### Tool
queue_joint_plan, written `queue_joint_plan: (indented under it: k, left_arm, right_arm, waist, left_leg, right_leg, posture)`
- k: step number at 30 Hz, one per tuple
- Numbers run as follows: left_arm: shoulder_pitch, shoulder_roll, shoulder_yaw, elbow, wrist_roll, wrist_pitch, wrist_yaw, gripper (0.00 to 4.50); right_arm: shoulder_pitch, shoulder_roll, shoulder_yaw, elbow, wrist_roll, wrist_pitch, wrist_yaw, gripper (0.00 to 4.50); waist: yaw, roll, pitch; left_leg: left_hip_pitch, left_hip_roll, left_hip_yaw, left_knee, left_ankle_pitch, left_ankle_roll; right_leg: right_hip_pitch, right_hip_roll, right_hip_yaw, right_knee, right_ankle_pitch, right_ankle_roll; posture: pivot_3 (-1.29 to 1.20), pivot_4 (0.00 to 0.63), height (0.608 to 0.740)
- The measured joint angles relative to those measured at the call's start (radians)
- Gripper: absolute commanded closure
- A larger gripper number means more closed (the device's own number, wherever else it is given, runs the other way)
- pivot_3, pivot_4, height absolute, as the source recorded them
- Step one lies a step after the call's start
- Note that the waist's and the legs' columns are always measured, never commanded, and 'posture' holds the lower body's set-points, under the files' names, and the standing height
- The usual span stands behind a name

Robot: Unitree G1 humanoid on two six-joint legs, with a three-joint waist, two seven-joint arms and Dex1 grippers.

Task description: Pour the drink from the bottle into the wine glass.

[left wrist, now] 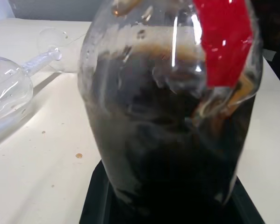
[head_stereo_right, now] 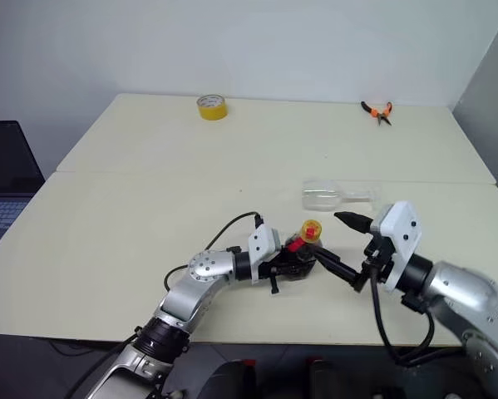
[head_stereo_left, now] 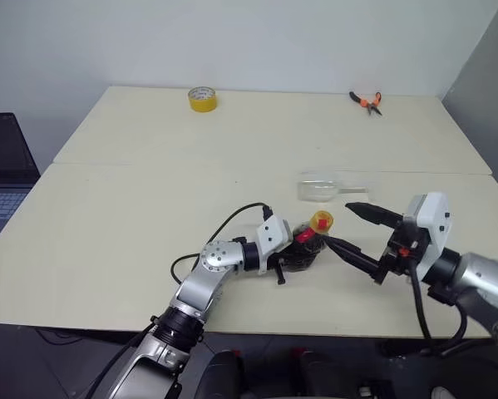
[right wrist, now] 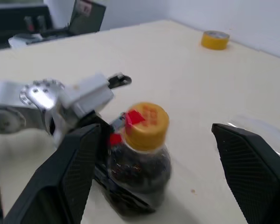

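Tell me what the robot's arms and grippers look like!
Both arms are shiny silver metal with round joints and black cuffs. Each wrist carries a white boxy block, with a loose black cable looping along it. The left gripper and right gripper each have two long, pointed black fingers. The right wrist also shows small red-orange parts.

The near middle of the pale wooden table point(head_stereo_left: 132, 208) is crowded. A small squat clear plastic bottle with a yellow-orange cap point(head_stereo_left: 308, 243) stands there, clamped by the left gripper point(head_stereo_left: 303, 251), whose arm blocks any approach from the left. The right gripper point(head_stereo_left: 348, 226) sits just right of the bottle with its black fingers spread wide, one either side of the cap's right flank. Just beyond, a clear stemmed wine glass point(head_stereo_left: 325, 189) lies on its side, narrowing the far approach. The far table is open except for a yellow tape roll point(head_stereo_left: 202, 99) far left and orange-handled pliers point(head_stereo_left: 367, 102) far right.
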Motion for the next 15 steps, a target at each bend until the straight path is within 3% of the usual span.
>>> queue_joint_plan:
  k: [6, 15]
  left_arm:
    - [-0.014, -0.014, 0.0, 0.024, 0.001, -0.003, -0.002, 3.63]
    - [-0.039, -0.021, 0.0, 0.056, 0.005, -0.017, -0.003, 3.65]
  right_arm:
    - [-0.011, 0.136, 0.132, -0.029, -0.049, 0.055, -0.236, 0.4]
    - [-0.041, 0.18, 0.185, -0.022, -0.126, 0.052, -0.279, 0.4]
  waist:
    - [0.0, 0.001, 0.0]
    - [-0.001, 0.001, 0.0]
  left_leg:
    - [0.0, -0.001, 0.0, 0.0, 0.0, 0.0]
    - [0.0, -0.001, 0.0, 0.0, 0.0, 0.0]
  right_leg:
    - [0.0, 0.0, 0.0, 0.0, 0.0, 0.0]
    - [0.0, 0.0, 0.0, 0.0, 0.0, 0.0]
  posture:
    - [0.0, 0.15, 0.74]
    - [0.0, 0.15, 0.74]
